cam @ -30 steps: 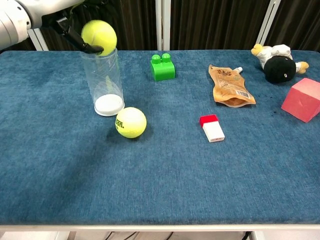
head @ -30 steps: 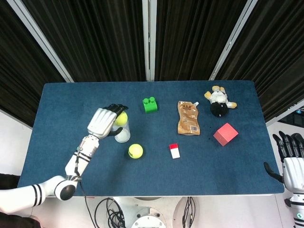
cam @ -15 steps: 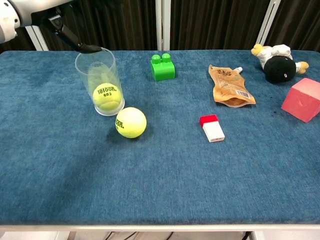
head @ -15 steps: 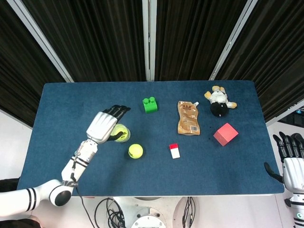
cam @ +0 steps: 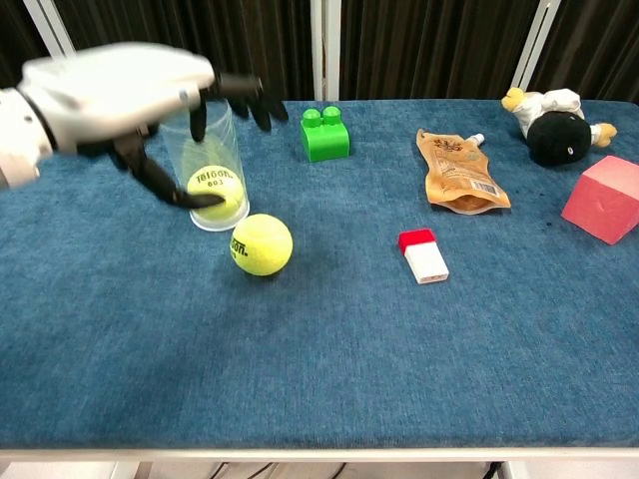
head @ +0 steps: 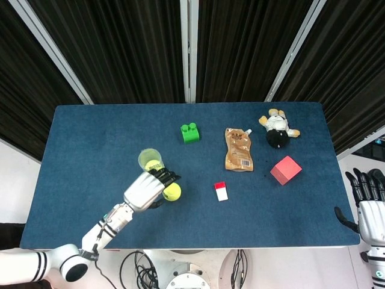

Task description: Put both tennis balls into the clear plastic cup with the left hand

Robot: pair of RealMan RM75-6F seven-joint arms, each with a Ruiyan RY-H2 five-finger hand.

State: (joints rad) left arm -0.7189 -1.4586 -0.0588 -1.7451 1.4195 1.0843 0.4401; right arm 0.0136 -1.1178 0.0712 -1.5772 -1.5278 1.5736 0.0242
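The clear plastic cup (cam: 214, 150) (head: 150, 159) stands upright on the blue table with one tennis ball (cam: 215, 188) resting at its bottom. The second tennis ball (cam: 262, 243) (head: 172, 192) lies on the cloth just in front and to the right of the cup. My left hand (cam: 125, 90) (head: 146, 190) hovers open above and left of the loose ball, fingers spread, holding nothing. In the head view its fingertips reach the ball's left side. My right hand (head: 368, 203) hangs open off the table's right edge.
A green block (cam: 325, 134) sits behind the cup. A brown pouch (cam: 457, 170), a red-and-white box (cam: 423, 254), a pink cube (cam: 604, 198) and a plush toy (cam: 552, 124) lie to the right.
The first ball dropped from my left hand into the cup. The hand then swung from behind the cup forward, over toward the loose ball.
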